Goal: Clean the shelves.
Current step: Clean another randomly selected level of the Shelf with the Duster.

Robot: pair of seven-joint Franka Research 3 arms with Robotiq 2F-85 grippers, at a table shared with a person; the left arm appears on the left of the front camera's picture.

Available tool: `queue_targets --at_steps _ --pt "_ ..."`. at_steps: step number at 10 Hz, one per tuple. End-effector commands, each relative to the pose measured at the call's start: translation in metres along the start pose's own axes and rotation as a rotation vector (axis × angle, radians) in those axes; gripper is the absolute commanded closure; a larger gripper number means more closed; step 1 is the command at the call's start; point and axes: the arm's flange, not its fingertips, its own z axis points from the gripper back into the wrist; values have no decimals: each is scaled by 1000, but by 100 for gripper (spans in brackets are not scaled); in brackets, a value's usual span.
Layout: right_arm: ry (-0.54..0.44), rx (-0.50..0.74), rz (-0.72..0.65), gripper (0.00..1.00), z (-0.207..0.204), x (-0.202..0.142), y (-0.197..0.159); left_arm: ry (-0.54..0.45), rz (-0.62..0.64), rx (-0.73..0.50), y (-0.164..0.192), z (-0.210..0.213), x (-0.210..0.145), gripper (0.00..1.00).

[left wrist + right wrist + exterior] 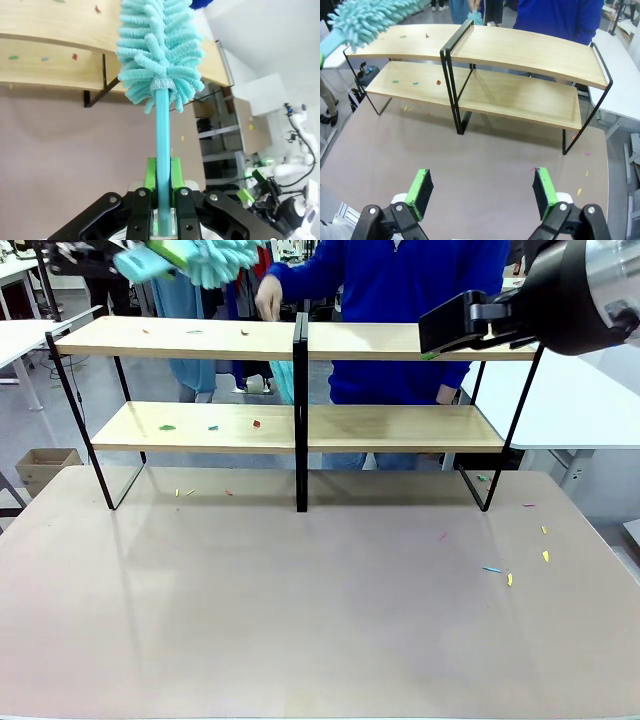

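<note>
Grey-beige tabletop [300, 620] first: found it dotted with small coloured scraps [546, 556], mostly toward the right. Saw the shelves [200, 338] standing on its far half, two light-wood tiers on a black frame, more scraps on the left boards (green, blue and red on the lower one). Found the left gripper [162, 172] clamped tight on the teal handle of a fluffy duster [160, 50], head held above the top-left board. Saw the right gripper [481, 190] spread wide, holding nothing, facing the shelves. Noted a person [420, 300] in blue behind them.
</note>
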Motion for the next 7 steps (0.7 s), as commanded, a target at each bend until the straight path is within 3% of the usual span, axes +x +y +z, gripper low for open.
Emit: queue_targets --at_steps 1,5,7 --pt "2 7 2 0 1 1 0 33 -27 13 -13 -17 -1 87" --pt "2 7 2 0 1 1 0 -46 -13 43 -10 -44 0 87" --pt "2 7 2 0 1 1 0 -45 -3 24 -3 -35 1 87"
